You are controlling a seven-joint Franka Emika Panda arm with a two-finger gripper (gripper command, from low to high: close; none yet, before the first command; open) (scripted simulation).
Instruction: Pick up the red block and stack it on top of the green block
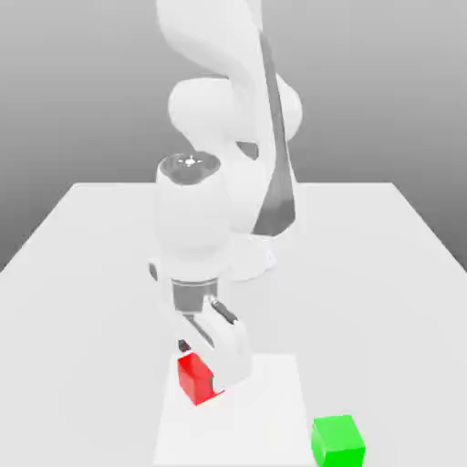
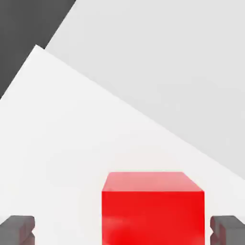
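The red block [image 1: 194, 380] is a small matte cube resting on a white sheet near the table's front. My gripper [image 1: 208, 367] is lowered over it and open, one finger on each side. In the hand view the red block [image 2: 153, 208] sits between the two dark fingertips [image 2: 17, 229], with a wider gap on one side than the other, and the gripper [image 2: 123, 230] has not closed on it. The green block [image 1: 337, 441] stands alone toward the exterior view's right of the red one, nearer the front edge.
A lighter white sheet [image 1: 264, 424] lies on the pale grey table [image 1: 365, 274] under the red block. The arm's base [image 1: 251, 260] rises behind the gripper at the table's middle.
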